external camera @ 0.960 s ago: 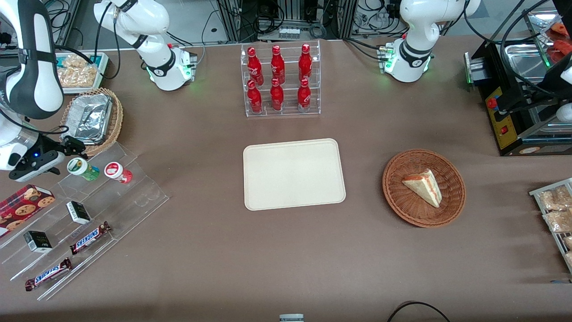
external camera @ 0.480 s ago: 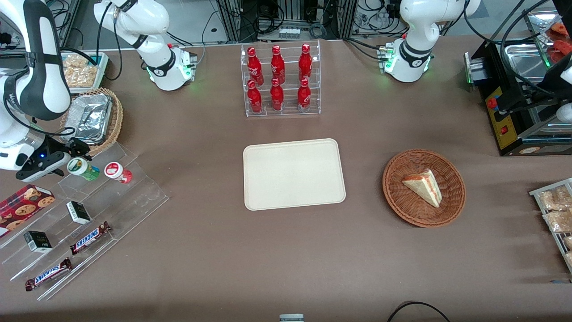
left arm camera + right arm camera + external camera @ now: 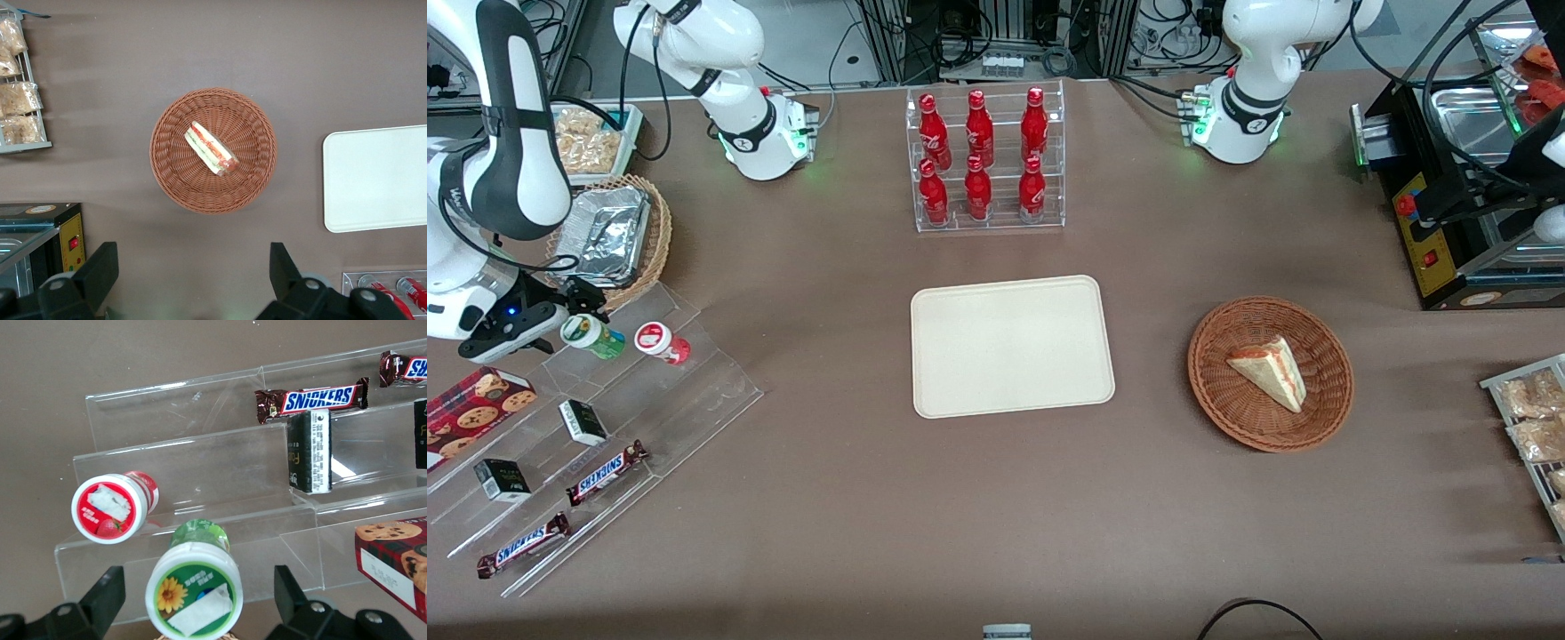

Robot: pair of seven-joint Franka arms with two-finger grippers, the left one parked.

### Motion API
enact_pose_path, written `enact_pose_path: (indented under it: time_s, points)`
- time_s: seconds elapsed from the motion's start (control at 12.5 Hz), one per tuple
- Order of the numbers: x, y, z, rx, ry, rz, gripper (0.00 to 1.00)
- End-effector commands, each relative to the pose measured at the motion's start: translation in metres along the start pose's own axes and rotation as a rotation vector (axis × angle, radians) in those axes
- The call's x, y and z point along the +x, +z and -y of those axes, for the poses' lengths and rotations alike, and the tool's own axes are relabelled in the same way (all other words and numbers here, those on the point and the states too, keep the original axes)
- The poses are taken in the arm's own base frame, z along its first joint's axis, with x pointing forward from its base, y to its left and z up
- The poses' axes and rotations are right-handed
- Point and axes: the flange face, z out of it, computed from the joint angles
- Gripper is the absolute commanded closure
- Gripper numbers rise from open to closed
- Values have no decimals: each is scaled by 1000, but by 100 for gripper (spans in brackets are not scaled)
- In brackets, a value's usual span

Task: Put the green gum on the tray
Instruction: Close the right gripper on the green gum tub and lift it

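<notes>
The green gum (image 3: 591, 335) lies tilted on the upper step of a clear acrylic stand (image 3: 694, 391), toward the working arm's end of the table. Its white lid with a green, sunflower-marked label (image 3: 195, 587) faces my wrist camera. My gripper (image 3: 197, 603) is open at the lid end of the canister. Its two black fingers (image 3: 107, 595) flank the lid with a gap on each side and touch nothing. From the front, the gripper (image 3: 578, 307) hangs just above the gum. The cream tray (image 3: 1012, 345) lies bare at the table's middle.
A red gum canister (image 3: 661, 341) lies beside the green one, one step lower. Lower steps hold Snickers bars (image 3: 605, 472) and small dark boxes (image 3: 583, 421); the upper step also holds a cookie box (image 3: 471, 409). A foil tray in a wicker basket (image 3: 609, 236), a cola bottle rack (image 3: 985, 160) and a sandwich basket (image 3: 1270, 373) also stand on the table.
The right arm has shifted slightly and brought the open gripper a little closer onto the green gum's lid. The gum and the other items have not moved.
</notes>
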Motion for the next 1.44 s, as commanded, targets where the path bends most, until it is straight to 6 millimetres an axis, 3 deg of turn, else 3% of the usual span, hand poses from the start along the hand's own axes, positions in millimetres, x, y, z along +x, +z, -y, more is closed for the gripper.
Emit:
enact_pose_path:
  time_s: [0.0, 0.32, 0.48, 0.56, 0.64, 0.72, 0.88, 1.12, 1.36]
  points:
    - [-1, 5, 1, -7, -11, -18, 1]
    - [-3, 12, 3, -8, -9, -17, 2]
    - [-4, 12, 3, -6, -9, -17, 7]
    - [-3, 11, 4, -5, -12, -16, 14]
    - [-4, 11, 4, -4, -13, -15, 31]
    - [-3, 10, 4, -5, -18, -16, 58]
    - [-3, 9, 4, -2, -17, -14, 98]
    - [5, -3, 4, 8, -20, -9, 100]
    - [39, -58, 9, 44, -37, 15, 100]
